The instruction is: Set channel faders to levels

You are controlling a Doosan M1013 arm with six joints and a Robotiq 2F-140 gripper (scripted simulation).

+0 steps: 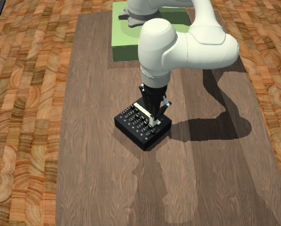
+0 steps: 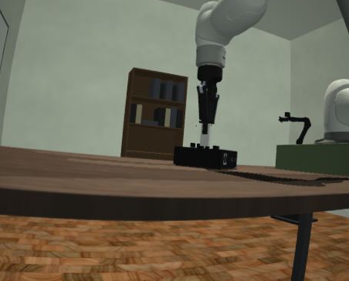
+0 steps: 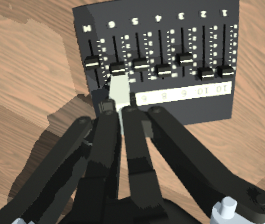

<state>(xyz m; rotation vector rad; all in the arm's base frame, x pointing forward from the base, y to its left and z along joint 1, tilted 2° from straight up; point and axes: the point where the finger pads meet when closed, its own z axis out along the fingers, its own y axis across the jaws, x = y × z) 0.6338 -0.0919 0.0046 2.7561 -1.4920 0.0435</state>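
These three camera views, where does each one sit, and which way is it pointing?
Top: high above the table, looking down on the lighting desk; the white arm and shut claw show.
Exterior: low beside the table's edge, looking level across it toward a bookshelf; arm and claw show from the side.
Wrist: rides on the arm just behind the claw, looking down the fingers at the faders.
All three share the lighting desk and the claw.

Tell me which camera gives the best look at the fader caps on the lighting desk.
The wrist view: it faces the desk's panel, showing the fader caps in their slots, with the shut end effector at one cap. The top view shows the lighting desk small and partly under the arm. The exterior view shows only cap tops side-on.
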